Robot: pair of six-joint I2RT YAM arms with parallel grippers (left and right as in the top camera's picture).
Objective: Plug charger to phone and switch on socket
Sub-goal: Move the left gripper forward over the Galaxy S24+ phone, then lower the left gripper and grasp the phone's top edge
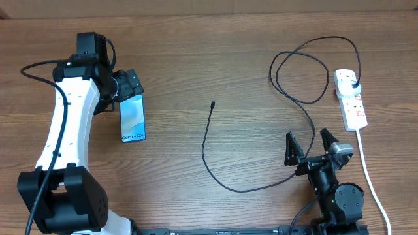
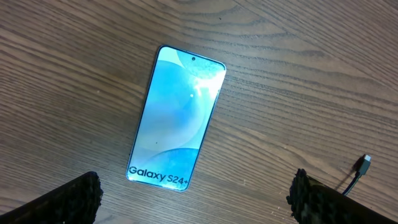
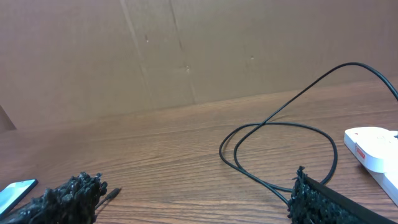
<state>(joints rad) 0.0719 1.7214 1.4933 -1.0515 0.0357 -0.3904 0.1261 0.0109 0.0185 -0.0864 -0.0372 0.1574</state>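
Observation:
The phone (image 1: 132, 117) lies flat on the wooden table at the left, screen lit, "Galaxy S24+" at its near end (image 2: 176, 118). My left gripper (image 1: 130, 90) hovers open over the phone's far end; its fingers (image 2: 74, 199) stand wide apart with nothing between them. The charger (image 1: 208, 153), a thin black cable, has its small tip (image 1: 213, 104) free at mid-table, loops at the right (image 3: 280, 127), and a white plug seated in the socket (image 1: 351, 98). Near the front edge, my right gripper (image 1: 308, 145) stays open and empty beside the cable.
A thick white cord (image 1: 369, 176) runs from the socket toward the front right edge. A brown cardboard wall (image 3: 186, 50) stands behind the table. The cable tip (image 2: 364, 163) lies right of the phone, apart from it.

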